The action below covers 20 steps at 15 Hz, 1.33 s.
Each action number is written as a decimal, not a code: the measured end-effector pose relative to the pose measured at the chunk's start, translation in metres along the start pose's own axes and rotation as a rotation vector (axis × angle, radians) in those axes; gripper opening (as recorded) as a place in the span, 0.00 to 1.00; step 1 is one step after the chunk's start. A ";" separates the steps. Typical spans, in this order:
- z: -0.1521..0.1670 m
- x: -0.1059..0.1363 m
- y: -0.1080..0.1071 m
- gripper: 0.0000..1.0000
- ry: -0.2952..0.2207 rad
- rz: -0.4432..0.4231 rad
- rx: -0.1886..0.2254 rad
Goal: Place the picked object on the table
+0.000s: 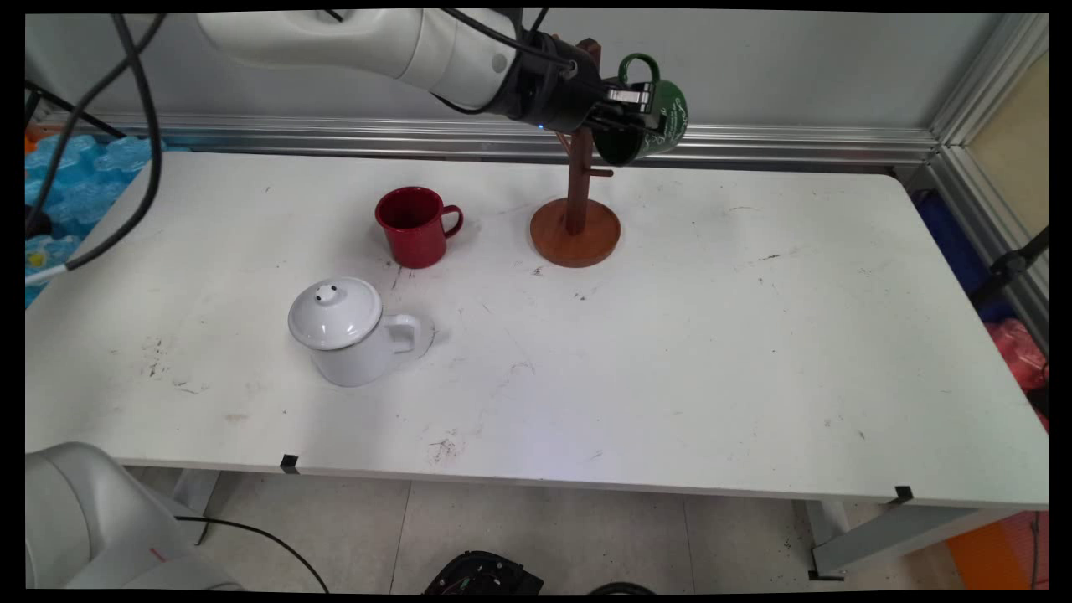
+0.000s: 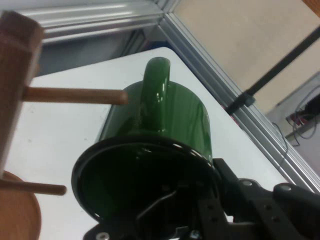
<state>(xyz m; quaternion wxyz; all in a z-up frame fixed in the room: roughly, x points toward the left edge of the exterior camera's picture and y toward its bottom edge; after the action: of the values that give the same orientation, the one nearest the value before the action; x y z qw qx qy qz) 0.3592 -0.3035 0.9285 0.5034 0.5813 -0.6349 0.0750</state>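
Observation:
High at the back of the table, my gripper [image 1: 643, 109] is shut on the rim of a green mug [image 1: 662, 117], held tilted on its side with the handle up. In the hand view the green mug [image 2: 160, 145] fills the middle, its dark mouth toward the camera and its handle just right of a peg's tip. That peg belongs to the wooden mug tree [image 2: 20, 95]. The mug tree [image 1: 576, 213] stands on a round brown base, directly left of and below the mug. One finger sits inside the mug's mouth.
A red mug [image 1: 413, 226] stands left of the tree's base. Nearer the front sits a white lidded mug [image 1: 352, 331]. Along the back runs a metal rail [image 1: 796, 142] against the wall. Black cables [image 1: 126, 151] hang at the left.

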 end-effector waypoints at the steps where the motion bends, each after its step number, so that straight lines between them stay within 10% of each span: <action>1: -0.003 0.000 0.003 0.00 -0.008 0.005 -0.006; 20: -0.070 0.008 0.015 0.00 -0.320 0.472 0.026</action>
<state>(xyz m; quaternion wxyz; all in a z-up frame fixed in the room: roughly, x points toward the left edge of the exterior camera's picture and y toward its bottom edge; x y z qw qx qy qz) 0.3873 -0.2567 0.9754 0.3580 0.4282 -0.8230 0.1056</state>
